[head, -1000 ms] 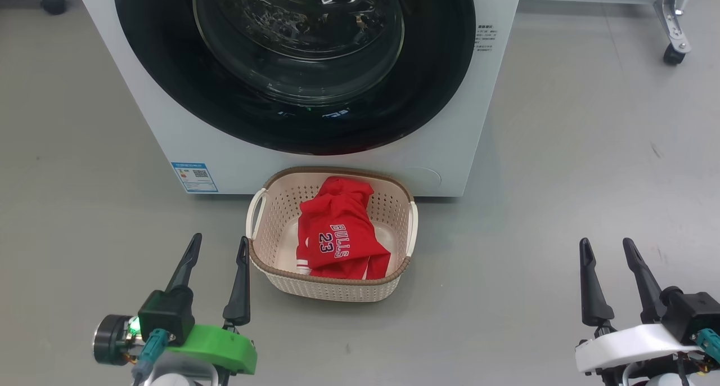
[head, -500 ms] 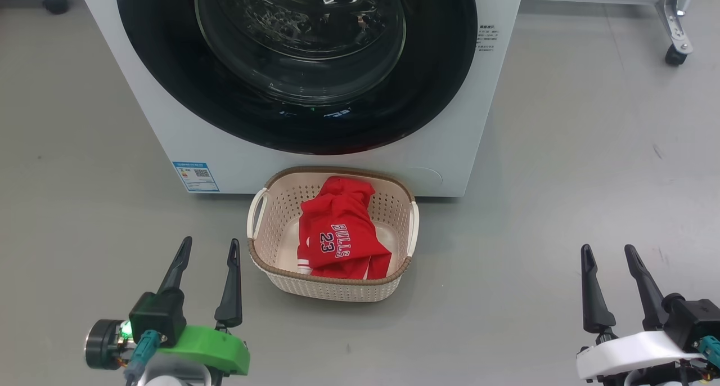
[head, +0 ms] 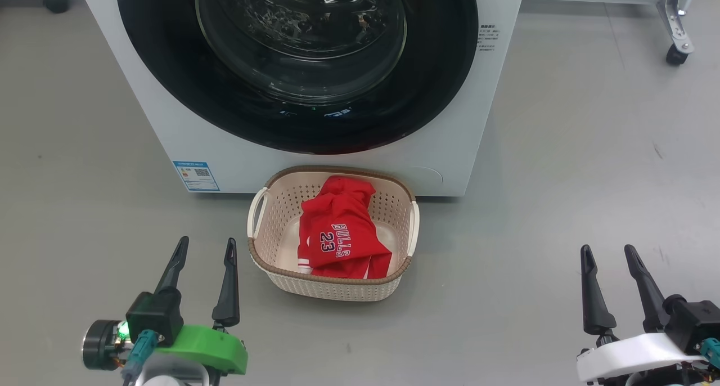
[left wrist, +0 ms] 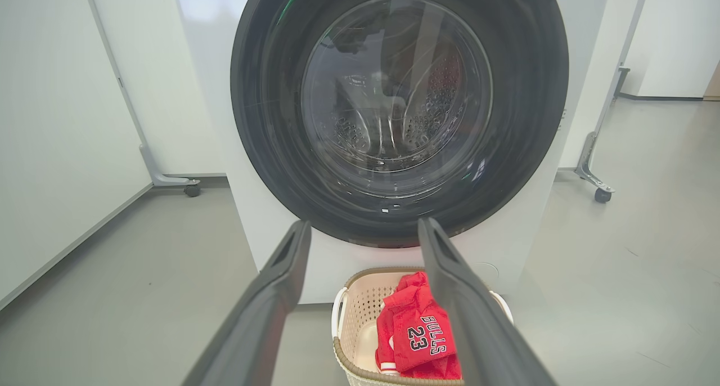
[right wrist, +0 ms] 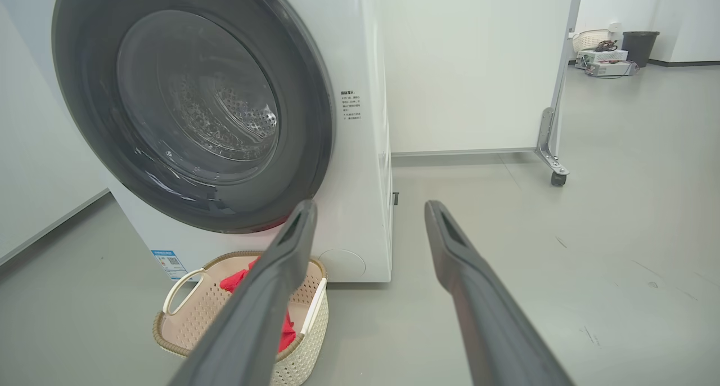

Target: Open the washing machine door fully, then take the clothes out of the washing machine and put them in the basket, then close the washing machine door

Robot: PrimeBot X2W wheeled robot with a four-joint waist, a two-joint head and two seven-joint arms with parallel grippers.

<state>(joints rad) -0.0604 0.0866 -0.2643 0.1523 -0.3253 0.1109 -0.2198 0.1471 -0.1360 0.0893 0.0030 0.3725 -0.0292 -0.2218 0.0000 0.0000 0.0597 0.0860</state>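
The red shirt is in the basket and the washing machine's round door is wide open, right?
Not quite. The round door is shut, flush against the washing machine, as the left wrist view shows. The red shirt does lie in the basket.

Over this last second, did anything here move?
Both arms drew back slightly toward the robot: the left fingers slid down and left in the head view, the right fingers a little down. Both stay open and empty. The jersey lies unmoved in the basket, and the washing machine door stays shut.
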